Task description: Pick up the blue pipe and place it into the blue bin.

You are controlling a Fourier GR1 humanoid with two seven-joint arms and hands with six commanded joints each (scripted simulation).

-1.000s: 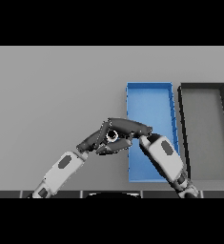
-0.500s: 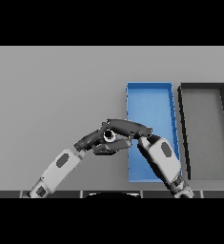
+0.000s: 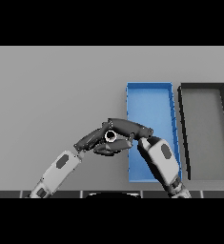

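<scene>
I see both robot hands meeting just left of the blue bin (image 3: 149,97): the right robot hand (image 3: 127,127) curls over a small ring-ended piece, seemingly the pipe (image 3: 110,136), while the left robot hand (image 3: 92,139) touches it, grip unclear. With so many fingers crowded there, I worry it slips onto the surface (image 3: 51,95) before clearing the bin wall.

Setting: looking like a bare test bench or lab workstation, not a home or shop.
Surface: plain grey table (image 3: 51,86) filling the view, showing no markings or clutter.
Containers: blue bin (image 3: 149,93) sitting at about 2 o'clock, black bin (image 3: 204,86) lying just beside it at 3 o'clock, both shallow sorting trays.
Surroundings: showing no walls, furniture or tools.
</scene>
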